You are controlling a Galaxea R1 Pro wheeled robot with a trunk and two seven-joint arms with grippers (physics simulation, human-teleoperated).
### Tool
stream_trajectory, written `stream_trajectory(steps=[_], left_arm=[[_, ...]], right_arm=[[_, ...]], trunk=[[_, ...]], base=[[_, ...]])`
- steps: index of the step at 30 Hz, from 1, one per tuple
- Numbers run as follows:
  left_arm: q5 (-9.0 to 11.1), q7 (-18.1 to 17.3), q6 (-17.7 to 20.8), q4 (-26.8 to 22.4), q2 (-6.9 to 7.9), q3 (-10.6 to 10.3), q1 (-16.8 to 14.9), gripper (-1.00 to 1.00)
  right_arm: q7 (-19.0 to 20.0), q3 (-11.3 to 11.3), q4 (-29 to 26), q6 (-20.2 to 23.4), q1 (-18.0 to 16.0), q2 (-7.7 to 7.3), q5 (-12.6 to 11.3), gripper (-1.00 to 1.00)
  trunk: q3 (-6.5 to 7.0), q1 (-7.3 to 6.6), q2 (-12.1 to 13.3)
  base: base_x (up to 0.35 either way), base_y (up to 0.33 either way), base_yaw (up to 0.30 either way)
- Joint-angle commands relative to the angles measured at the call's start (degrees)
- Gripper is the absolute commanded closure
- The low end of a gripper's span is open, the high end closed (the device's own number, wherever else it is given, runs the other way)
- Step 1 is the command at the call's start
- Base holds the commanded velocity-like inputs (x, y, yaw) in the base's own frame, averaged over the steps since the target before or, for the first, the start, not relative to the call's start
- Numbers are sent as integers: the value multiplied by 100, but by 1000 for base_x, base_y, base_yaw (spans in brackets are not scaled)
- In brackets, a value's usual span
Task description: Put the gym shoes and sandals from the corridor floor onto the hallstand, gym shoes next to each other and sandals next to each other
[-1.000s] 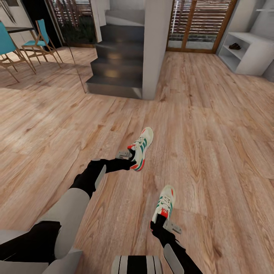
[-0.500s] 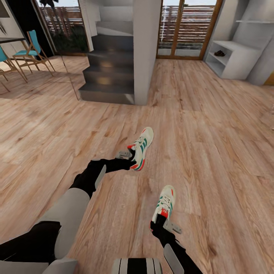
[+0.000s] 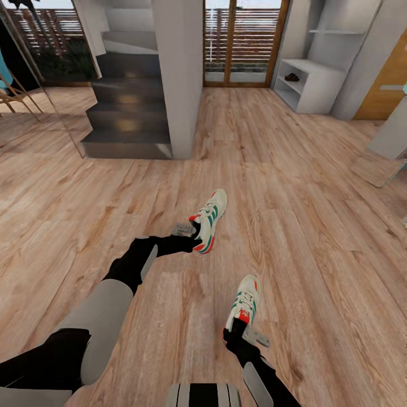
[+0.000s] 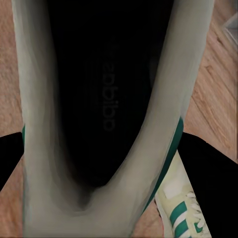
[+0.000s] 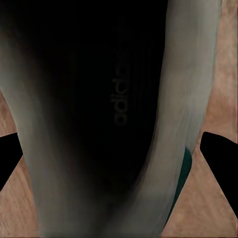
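Left gripper: the black left gripper (image 3: 195, 234) is clamped on the heel of a cream gym shoe with green side stripes and red-orange accents (image 3: 210, 220), held above the light brown wood-plank corridor floor (image 3: 316, 226)
Left wrist view: the dark insole and pale lining of that shoe (image 4: 106, 109) lie right up against the camera, with black gripper parts at either side and faint lettering on the insole
Right gripper: the black right gripper (image 3: 233, 333) grips the heel of the second cream gym shoe with green stripes (image 3: 244, 301), toe pointing away from the robot
Right wrist view: the second shoe's dark insole (image 5: 111, 106) sits close to the camera, its green sole edge at one side, floor planks beyond
Shoes to each other: apart; the one in the left gripper is farther from the robot than the one in the right gripper
Hallstand: the pale grey-white hallstand with open shelves (image 3: 316, 85) stands far beyond both held shoes, against the wall next to the wood-framed glass door (image 3: 240, 42)
Sandals: a small dark pair (image 3: 292, 77) rests on an open shelf of the hallstand, too small to make out in detail
Stairs: dark grey steps (image 3: 127, 107) rise beside a pale grey square pillar (image 3: 181, 73), on the far side of the door from the hallstand
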Motion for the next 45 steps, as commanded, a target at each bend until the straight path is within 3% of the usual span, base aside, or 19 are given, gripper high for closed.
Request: stream_trajectory(steps=[1, 5, 10, 12, 14, 18, 24, 28, 30, 37, 39, 40, 43, 45], left_arm=[[-50, -32, 24, -14, 0, 20, -1, 100], [-48, -42, 24, -17, 43, 32, -1, 100], [-45, -42, 24, -17, 273, 41, -1, 100], [-49, -35, 21, -8, 435, 132, -1, 100], [-50, -39, 11, 25, 615, 444, 10, 100], [-57, -58, -16, 24, 811, 796, 119, 100], [-46, -59, -43, -1, 1272, 947, 364, 100], [-52, -41, -307, 5, 1518, 992, 591, 100], [-60, -21, -608, 39, 1606, 1110, 803, 100], [-71, 52, -960, 60, 1677, 1647, 1378, 100], [-78, 240, -1316, 63, 1682, 1882, 1647, 100], [-81, 454, -1681, 67, 1672, 2004, 1836, 100], [-66, 1008, -2214, 75, 1645, 2105, 2200, 100], [-58, 1272, -2376, 77, 1621, 2124, 2373, 100]], right_arm=[[-42, 16, -10, 22, -2, 0, -25, 100], [-42, 17, -10, 25, -2, 0, -25, 100], [-48, 16, -10, 34, -2, 0, 9, 100], [-49, 9, -10, 38, 0, 0, 74, 100], [-47, 3, -15, 36, -1, 0, 282, 100], [-43, 1, -55, 23, -2, 0, 724, 100], [-48, -12, -366, 17, 0, -5, 1182, 100], [-50, -23, -579, 30, 0, -295, 1245, 100], [-47, -22, -708, 35, -1, -473, 1262, 100], [-42, 2, -867, 36, 2, -814, 1405, 100], [-42, 7, -870, 26, 2, -947, 1743, 100], [-49, 8, -856, 13, 4, -999, 2069, 100], [-66, 3, -807, -5, 12, -1041, 2598, 100], [-71, 1, -722, -13, 18, -1047, 2716, 100]], trunk=[[-4, 2, -2], [-4, 2, -2], [-4, 2, -2], [-4, 2, -2], [-4, 2, -2], [-4, 2, -2], [-4, 2, -2], [-4, 2, -2], [-4, 2, -2], [-4, 2, -2], [-4, 2, -2], [-4, 2, -2], [-4, 2, -2], [-4, 2, -2]], base=[[281, -138, -263], [285, -139, -263], [299, -140, -263], [304, -140, -263], [304, -140, -263], [304, -140, -263], [305, -140, -263], [305, -140, -263], [305, -140, -263], [306, -140, -263], [307, -140, -263], [307, -139, -263], [307, -139, -263], [307, -139, -263]])
